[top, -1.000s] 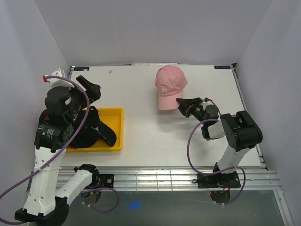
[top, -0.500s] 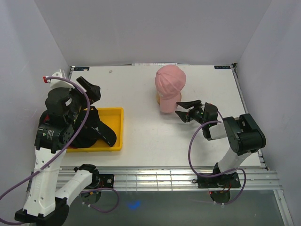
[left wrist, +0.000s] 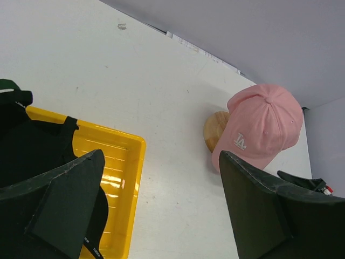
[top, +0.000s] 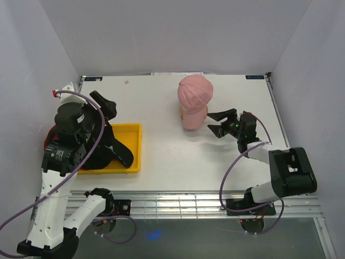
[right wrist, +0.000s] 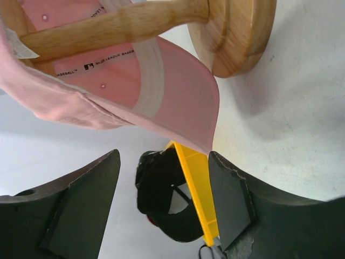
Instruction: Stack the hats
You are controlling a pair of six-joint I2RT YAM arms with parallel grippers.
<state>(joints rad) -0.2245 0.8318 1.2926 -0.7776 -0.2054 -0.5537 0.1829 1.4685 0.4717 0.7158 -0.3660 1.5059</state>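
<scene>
A pink hat with a white "LA" [top: 195, 97] sits on a round wooden stand [top: 184, 112] at the back middle of the table, brim toward the front. It also shows in the left wrist view [left wrist: 264, 127] and, from below, in the right wrist view [right wrist: 178, 91]. My right gripper [top: 215, 123] is open and empty, just right of the brim and apart from it. Black hats [top: 99, 154] lie piled in the yellow tray [top: 135, 148]. A dark green hat's edge [left wrist: 8, 85] shows beside them. My left gripper [top: 104, 108] hangs open and empty over the tray.
The stand's wooden post and base [right wrist: 237, 32] stand close in front of my right fingers [right wrist: 232, 199]. White walls close in the table on three sides. A metal rail runs along the table's near edge [top: 188, 202].
My right gripper has let go of the pink hat's brim and drawn back to the right. The hat has settled on the stand, brim turned to the front. The left arm barely moved.
</scene>
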